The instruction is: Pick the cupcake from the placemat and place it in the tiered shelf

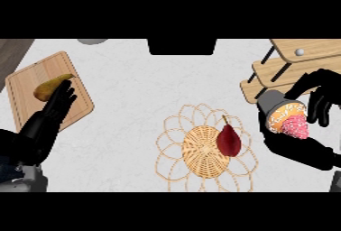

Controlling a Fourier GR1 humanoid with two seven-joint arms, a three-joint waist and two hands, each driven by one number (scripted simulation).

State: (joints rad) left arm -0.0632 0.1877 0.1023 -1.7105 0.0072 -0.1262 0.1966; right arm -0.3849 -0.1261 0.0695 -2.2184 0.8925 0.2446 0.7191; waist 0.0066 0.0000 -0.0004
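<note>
My right hand [313,101] curls around the cupcake [288,118], tipped sideways beside the shelf [266,74] where it goes. My left hand [54,108] rests open.

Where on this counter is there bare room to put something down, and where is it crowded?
Bare counter lies between the cutting board and the woven placemat. It is crowded at the right, where the right hand holds the cupcake beside the tiered shelf. The left hand rests over the board beside a pear.
</note>
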